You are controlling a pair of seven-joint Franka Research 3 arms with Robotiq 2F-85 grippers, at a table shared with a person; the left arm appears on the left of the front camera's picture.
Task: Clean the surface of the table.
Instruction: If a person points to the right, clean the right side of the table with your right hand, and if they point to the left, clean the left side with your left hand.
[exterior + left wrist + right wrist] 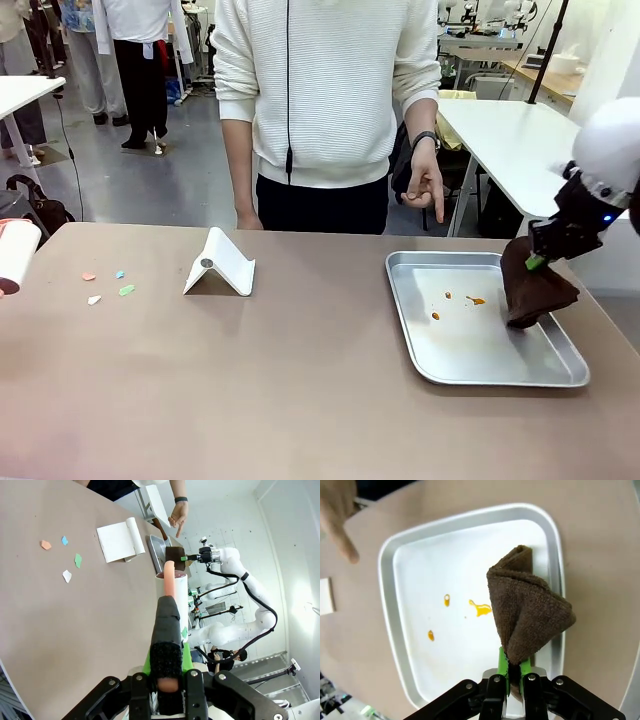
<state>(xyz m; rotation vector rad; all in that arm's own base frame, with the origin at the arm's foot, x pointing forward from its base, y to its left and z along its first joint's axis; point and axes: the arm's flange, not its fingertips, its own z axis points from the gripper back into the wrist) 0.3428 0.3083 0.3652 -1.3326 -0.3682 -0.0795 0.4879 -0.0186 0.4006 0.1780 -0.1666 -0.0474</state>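
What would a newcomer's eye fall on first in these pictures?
The brown cloth hanging from the right pincer over the silver tray, which holds orange spots, at the right of the table. Then the coloured paper scraps at the left, near the white roller in the left pincer.

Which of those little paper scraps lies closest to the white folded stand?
The green scrap. The blue, orange and white ones all sit farther from the stand.
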